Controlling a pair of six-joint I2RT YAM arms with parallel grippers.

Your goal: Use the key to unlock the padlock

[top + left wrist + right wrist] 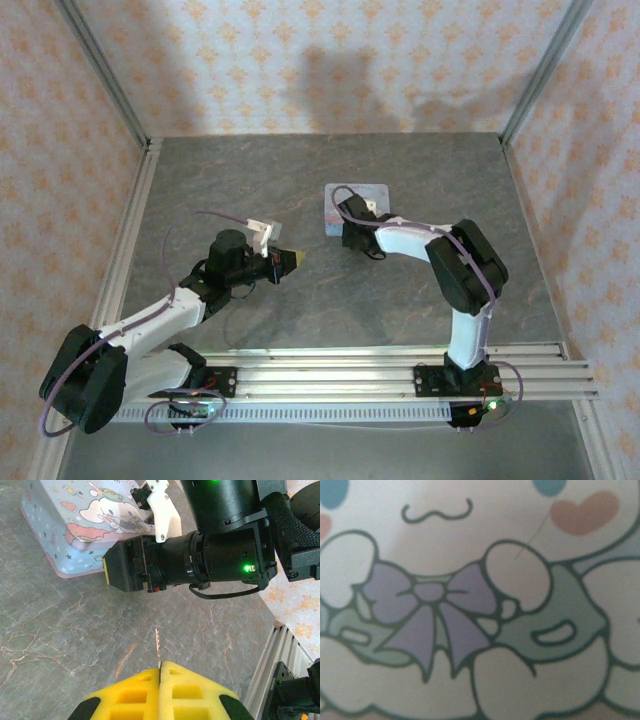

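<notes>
The key (158,647), judged thin, stiff and light, was pinched at its head by the closed left gripper (160,675), blade free; the right gripper (350,215) was open, but how far could not be told.

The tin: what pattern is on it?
The tin shows cartoon characters and stars on pale blue; left wrist view.

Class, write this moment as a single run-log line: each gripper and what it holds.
left gripper: shut on key | right gripper: at cartoon tin, jaws open, how far unclear
</notes>
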